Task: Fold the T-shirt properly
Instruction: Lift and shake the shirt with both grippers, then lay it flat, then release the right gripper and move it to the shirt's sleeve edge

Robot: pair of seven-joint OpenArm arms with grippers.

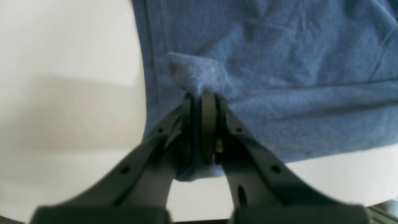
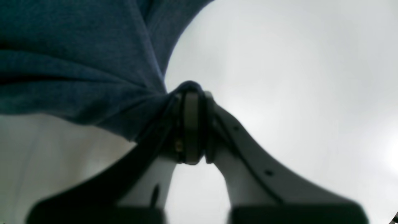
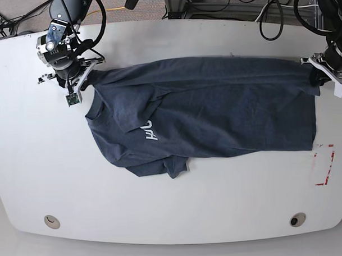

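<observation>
A dark blue T-shirt (image 3: 209, 107) with white lettering lies spread across the white table, folded lengthwise, one sleeve bunched at the lower left. My left gripper (image 3: 314, 72) is at the shirt's right end and is shut on a pinch of its cloth (image 1: 202, 90). My right gripper (image 3: 86, 80) is at the shirt's upper left end and is shut on a gathered corner (image 2: 189, 88). The cloth is stretched taut between the two grippers along its far edge.
The white table (image 3: 174, 206) has two small round holes near the front edge (image 3: 50, 221) (image 3: 297, 219). A red-marked rectangle (image 3: 323, 165) lies at the right, below the shirt. Cables hang behind the table's far edge (image 3: 268, 12).
</observation>
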